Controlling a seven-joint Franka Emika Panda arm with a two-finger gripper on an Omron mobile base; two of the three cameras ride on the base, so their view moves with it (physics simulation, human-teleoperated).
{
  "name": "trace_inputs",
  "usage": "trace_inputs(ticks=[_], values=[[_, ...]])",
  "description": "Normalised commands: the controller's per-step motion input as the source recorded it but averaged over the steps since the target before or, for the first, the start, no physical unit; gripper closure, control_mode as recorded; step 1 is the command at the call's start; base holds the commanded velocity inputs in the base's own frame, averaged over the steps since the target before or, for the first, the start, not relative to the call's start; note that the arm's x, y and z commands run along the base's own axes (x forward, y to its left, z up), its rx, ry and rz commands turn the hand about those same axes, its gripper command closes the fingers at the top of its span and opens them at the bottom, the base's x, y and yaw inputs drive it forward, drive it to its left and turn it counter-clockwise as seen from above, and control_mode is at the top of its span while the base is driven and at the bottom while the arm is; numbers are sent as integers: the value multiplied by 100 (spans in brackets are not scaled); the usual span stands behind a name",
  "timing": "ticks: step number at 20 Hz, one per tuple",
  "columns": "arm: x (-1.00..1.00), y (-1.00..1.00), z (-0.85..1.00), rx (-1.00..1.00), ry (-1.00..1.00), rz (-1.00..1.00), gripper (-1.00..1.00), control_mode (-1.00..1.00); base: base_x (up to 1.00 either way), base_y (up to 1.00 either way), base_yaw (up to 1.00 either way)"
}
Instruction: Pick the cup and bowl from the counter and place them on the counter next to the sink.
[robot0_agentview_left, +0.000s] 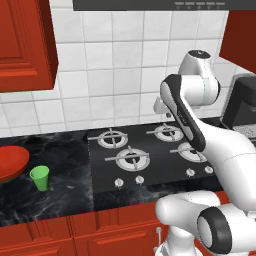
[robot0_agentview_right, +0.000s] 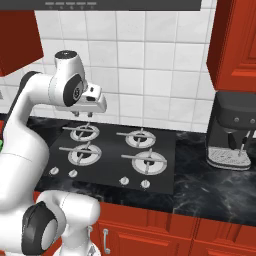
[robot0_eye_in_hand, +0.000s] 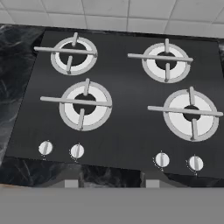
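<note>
The small green cup (robot0_agentview_left: 39, 177) stands upright on the black marble counter (robot0_agentview_left: 65, 160), left of the stovetop. Just left of it sits the wide red bowl (robot0_agentview_left: 10, 162), partly cut off by the picture's edge. My gripper (robot0_agentview_right: 85, 115) hangs high above the back burners, well to the right of both the cup and the bowl. In the hand view the gripper (robot0_eye_in_hand: 111, 183) looks straight down at the stove, its fingertips (robot0_eye_in_hand: 71, 181) apart with nothing between them. The sink is out of view.
A black gas stovetop (robot0_agentview_left: 145, 155) with several burners and front knobs lies under the hand. A dark coffee machine (robot0_agentview_right: 232, 132) stands on the counter to the right. Red upper cabinets (robot0_agentview_left: 25, 45) hang over the bowl and cup, and a tiled wall runs behind.
</note>
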Motion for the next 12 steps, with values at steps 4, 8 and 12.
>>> trace_inputs(ticks=[4,8,12], values=[[-15,0,0,0,0,3,-100,-100,0,0,0],[-25,17,-1,0,0,8,-100,-100,0,0,0],[-7,29,-1,0,0,2,-100,-100,0,0,0]])
